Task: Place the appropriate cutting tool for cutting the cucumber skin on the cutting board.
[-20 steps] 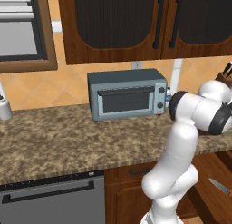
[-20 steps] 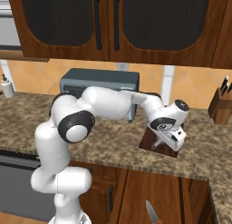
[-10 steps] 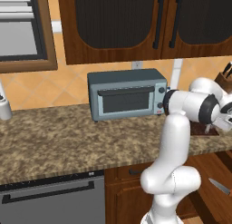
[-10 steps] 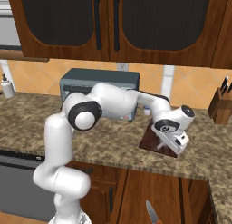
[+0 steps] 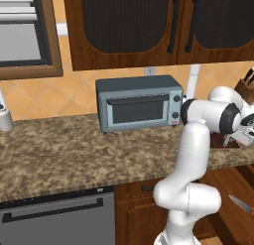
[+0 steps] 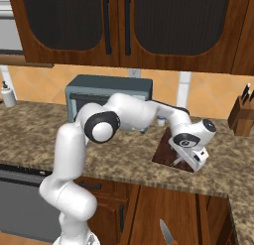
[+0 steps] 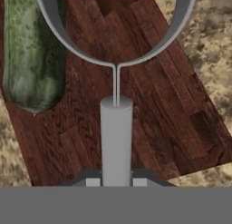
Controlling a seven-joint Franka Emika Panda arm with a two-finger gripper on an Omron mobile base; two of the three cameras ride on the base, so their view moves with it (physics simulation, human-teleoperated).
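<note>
Over the cutting board [image 7: 149, 100], peeler [image 7: 116, 128] along pincer axis

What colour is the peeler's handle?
Plain light grey; the peeler shows best in the hand view.

This is a home kitchen. Dark wood wall cabinets [image 5: 134, 26] with black handles hang over a speckled granite counter [image 5: 64, 152], and an orange tiled backsplash [image 6: 213, 97] runs between them. A grey toaster oven [image 5: 139, 102] stands on the counter near a wall outlet [image 5: 149, 71]. A knife block [image 6: 241, 116] sits at the counter's right end, a cutting board [image 7: 149, 100] lies on the stone, and a dishwasher [image 5: 54, 221] is built in below among wooden base cabinets [image 6: 163, 214].
</note>
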